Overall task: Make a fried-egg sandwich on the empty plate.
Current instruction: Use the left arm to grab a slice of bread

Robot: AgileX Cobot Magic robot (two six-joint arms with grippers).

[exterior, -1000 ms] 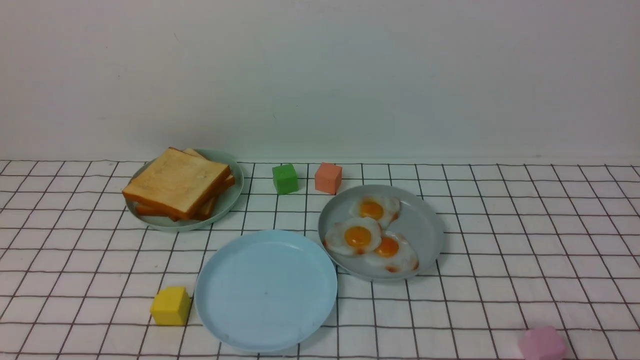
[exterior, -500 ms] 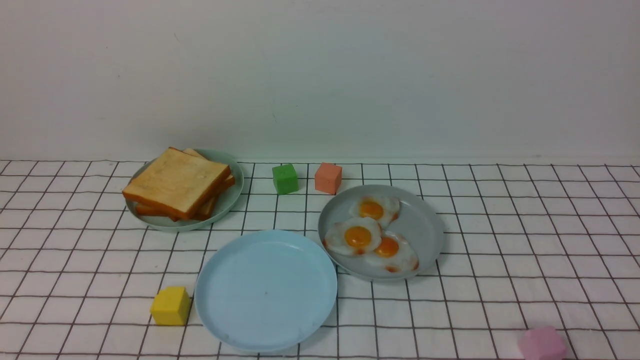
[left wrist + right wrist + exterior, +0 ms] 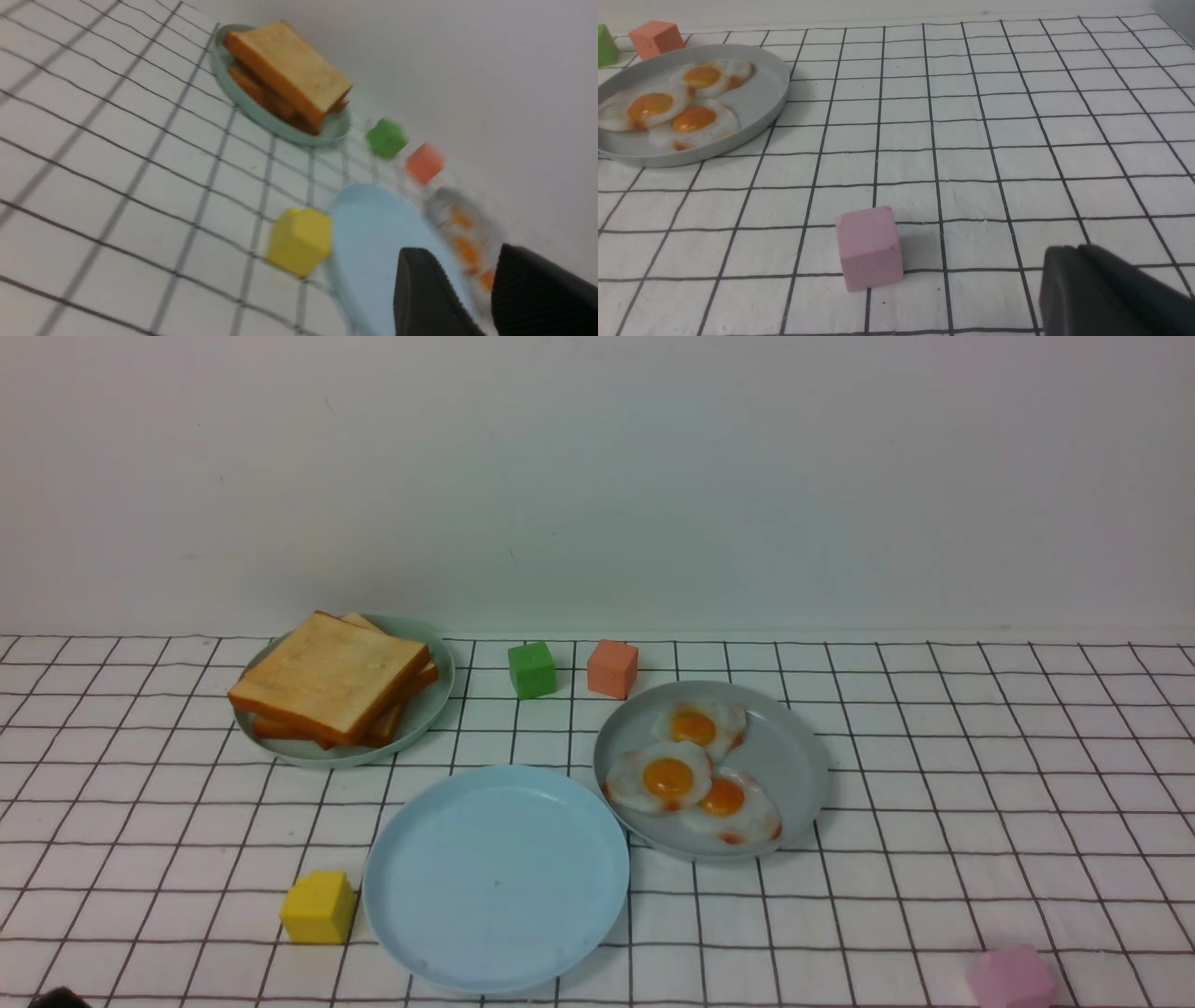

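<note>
The blue plate (image 3: 495, 877) sits in the middle of the desk (image 3: 934, 784), close to the robot, and it is bare. No sandwich is made yet. The toast (image 3: 327, 677) lies in a stack on the green plate (image 3: 431, 705), at 10 o'clock from the blue plate. Three eggs (image 3: 667, 777) lie on the grey plate (image 3: 794, 756), at 2 o'clock. The food probably sits to each side so that each arm can bring its part to the middle.

The left fingers (image 3: 420, 289) are apart with nothing between them. They hang low, out past 8 o'clock, and point toward the blue plate and the toast. It looks like they are set to fetch a slice first. The right fingers (image 3: 1092, 280) look pressed together and hold nothing. They wait off at 4 o'clock.

The top slice sticks out over the ones below, so its edge is easy to pinch. The yellow cube (image 3: 319, 907) is just beside the blue plate's rim at 9 o'clock, right by the left arm's way in, so it could get bumped. The grey plate's rim is just beside the blue rim, maybe touching. The green cube (image 3: 532, 669) and orange cube (image 3: 613, 668) sit at 12 o'clock, out of the way. The pink cube (image 3: 1013, 978) sits near the right fingers. The rest of the desk on the right is open.
</note>
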